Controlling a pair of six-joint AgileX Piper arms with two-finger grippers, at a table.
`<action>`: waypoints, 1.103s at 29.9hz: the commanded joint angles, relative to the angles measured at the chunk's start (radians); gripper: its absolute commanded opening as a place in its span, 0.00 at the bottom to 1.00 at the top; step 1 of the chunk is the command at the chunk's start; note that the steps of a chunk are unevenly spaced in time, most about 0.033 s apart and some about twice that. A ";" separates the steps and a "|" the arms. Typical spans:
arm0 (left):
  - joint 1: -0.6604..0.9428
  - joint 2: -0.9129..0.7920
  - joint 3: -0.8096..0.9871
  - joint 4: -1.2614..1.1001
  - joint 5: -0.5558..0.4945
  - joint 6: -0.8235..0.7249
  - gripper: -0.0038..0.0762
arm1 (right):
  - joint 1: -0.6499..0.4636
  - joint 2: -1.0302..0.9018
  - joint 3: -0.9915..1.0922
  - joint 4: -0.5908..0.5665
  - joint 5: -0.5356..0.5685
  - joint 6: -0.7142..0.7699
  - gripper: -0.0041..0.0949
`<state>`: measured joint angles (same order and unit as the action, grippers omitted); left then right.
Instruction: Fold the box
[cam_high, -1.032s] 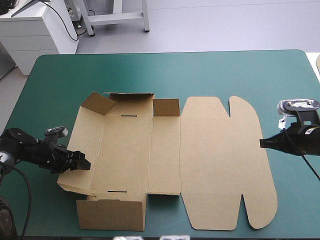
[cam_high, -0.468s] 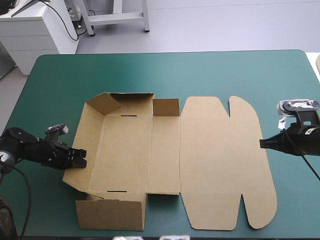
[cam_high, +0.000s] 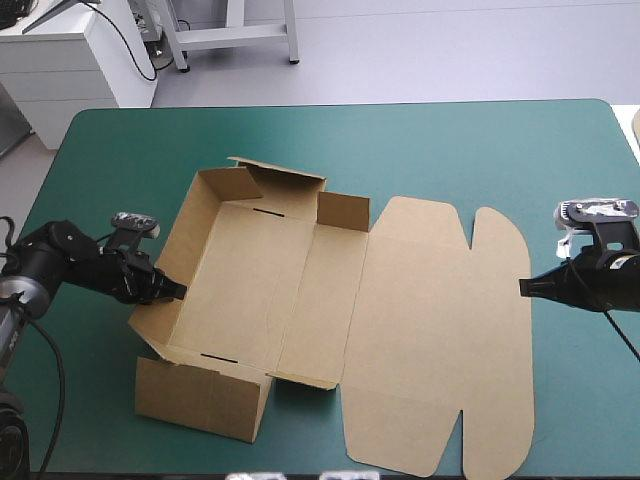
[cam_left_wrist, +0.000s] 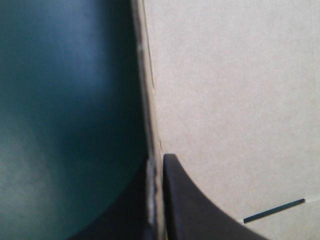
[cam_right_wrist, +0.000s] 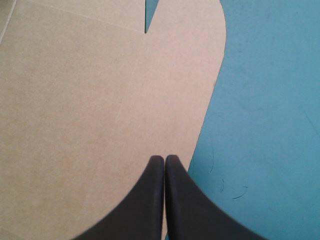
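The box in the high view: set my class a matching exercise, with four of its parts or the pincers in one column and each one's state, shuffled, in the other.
Column one
1. left pincer
2. right pincer
3. lid
4. left wall

Column two
A. lying flat
B. shut, holding nothing
C. standing raised
D. shut on the left wall

Pairs: 1-D, 2-B, 3-A, 4-C.

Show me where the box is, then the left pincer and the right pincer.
box (cam_high: 240, 285): high view, on its floor panel.
left pincer (cam_high: 178, 291): high view, fingertips at the box's left wall.
right pincer (cam_right_wrist: 164, 160): right wrist view, where its shut fingertips meet.
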<state>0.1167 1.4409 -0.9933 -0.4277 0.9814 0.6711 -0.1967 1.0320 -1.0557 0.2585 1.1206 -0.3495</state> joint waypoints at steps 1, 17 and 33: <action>-0.107 -0.030 -0.128 0.102 -0.061 0.008 0.04 | -0.009 -0.013 -0.025 0.015 -0.027 -0.009 0.03; -0.562 -0.030 -0.330 0.599 -0.432 0.003 0.04 | -0.009 -0.013 -0.025 0.022 -0.027 0.011 0.03; -0.910 -0.030 -0.330 0.862 -0.720 0.000 0.04 | -0.009 -0.013 -0.025 0.025 -0.021 0.014 0.03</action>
<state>-0.7554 1.4473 -1.2857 0.3952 0.3995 0.6789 -0.1967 1.0320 -1.0557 0.2660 1.1314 -0.3346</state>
